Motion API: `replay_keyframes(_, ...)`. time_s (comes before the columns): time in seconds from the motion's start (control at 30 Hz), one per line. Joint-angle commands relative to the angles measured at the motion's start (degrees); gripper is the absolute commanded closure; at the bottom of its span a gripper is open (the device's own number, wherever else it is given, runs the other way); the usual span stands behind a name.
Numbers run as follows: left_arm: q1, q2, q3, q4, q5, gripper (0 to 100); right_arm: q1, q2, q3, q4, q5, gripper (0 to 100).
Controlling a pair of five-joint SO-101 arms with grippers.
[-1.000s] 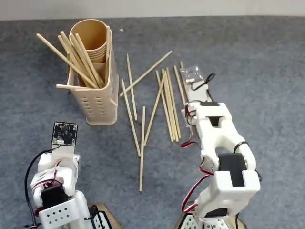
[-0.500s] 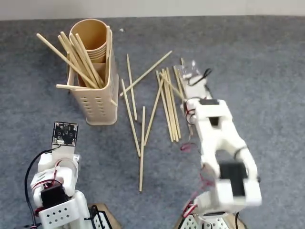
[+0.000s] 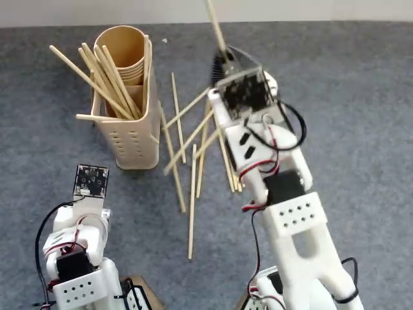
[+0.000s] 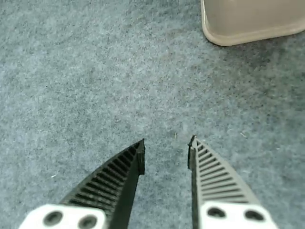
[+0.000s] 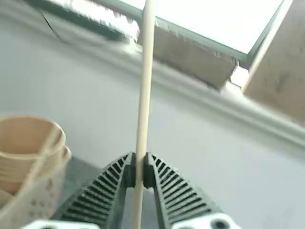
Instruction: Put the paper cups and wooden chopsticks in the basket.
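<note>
Right now your right gripper (image 5: 139,174) is clamped on one chopstick (image 5: 144,71), pinched low so it stands nearly upright (handy for dropping it in end-first). The basket (image 3: 132,139) holds the stacked paper cups (image 3: 121,45) and a fan of leaning sticks (image 3: 90,80) that crowds its rim, so the cup mouth looks like the freer opening. Loose chopsticks (image 3: 191,213) lie on the grey mat (image 3: 361,97) between basket and arm. Your left gripper (image 4: 166,150) hangs open over bare mat near the basket's base.

Grey carpet (image 3: 361,97) spreads below; a pale wall (image 5: 228,157) rises behind it, with a bright framed panel (image 5: 214,19) higher up.
</note>
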Motion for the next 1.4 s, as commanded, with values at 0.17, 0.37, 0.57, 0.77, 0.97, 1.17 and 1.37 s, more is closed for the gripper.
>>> replay_keyframes(0.17, 0.7, -0.1, 0.9, 0.0, -0.4, 83, -8.6, -1.5, 4.6, -16.1, -18.8, 99.3)
replay_keyframes(0.37, 0.7, -0.1, 0.9, 0.0, -0.4, 83, -12.0, 9.0, 2.8, -21.1, -25.8, 99.3)
replay_keyframes(0.57, 0.7, -0.1, 0.9, 0.0, -0.4, 83, -16.6, 26.5, -7.2, -28.1, -24.4, 99.3)
replay_keyframes(0.77, 0.7, -0.1, 0.9, 0.0, -0.4, 83, -16.4, 36.4, -15.0, -27.4, -24.4, 99.3)
replay_keyframes(0.97, 0.7, -0.1, 0.9, -0.1, -0.4, 83, -16.6, 36.4, -17.5, -10.7, -24.4, 86.3)
replay_keyframes(1.17, 0.7, -0.1, 0.9, -0.1, -0.4, 83, -16.7, 32.4, -24.3, 5.9, -24.5, 66.7)
replay_keyframes(1.37, 0.7, -0.1, 0.9, -0.1, -0.4, 83, -16.4, 23.3, -31.3, 29.6, -24.7, 72.3)
